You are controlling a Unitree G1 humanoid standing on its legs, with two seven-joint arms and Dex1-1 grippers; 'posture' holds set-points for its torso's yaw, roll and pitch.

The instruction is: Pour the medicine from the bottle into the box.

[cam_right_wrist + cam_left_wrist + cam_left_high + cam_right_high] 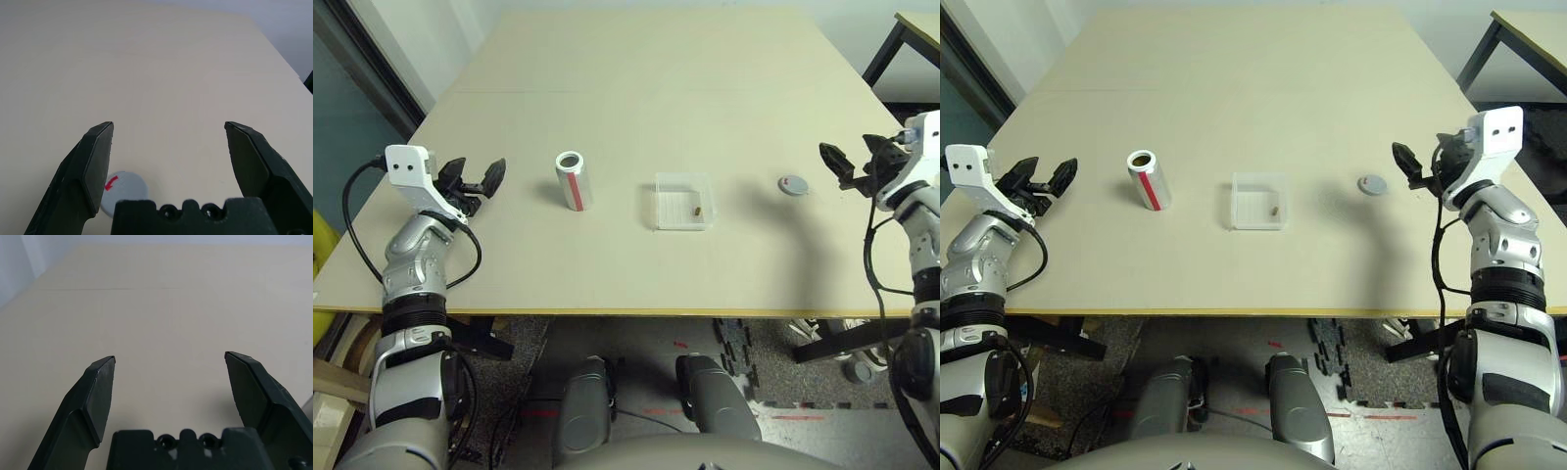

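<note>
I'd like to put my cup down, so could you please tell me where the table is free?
The table is bare beyond the bottle and box, and along its near edge. Between bottle, box and cap, it's tighter.

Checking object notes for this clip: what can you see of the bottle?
The bottle is a small whitish cylinder with a vertical red stripe. It stands upright on the table, uncapped, its round mouth open and dark inside. It is between the left gripper and the clear box, apart from both; only the table touches it.
</note>
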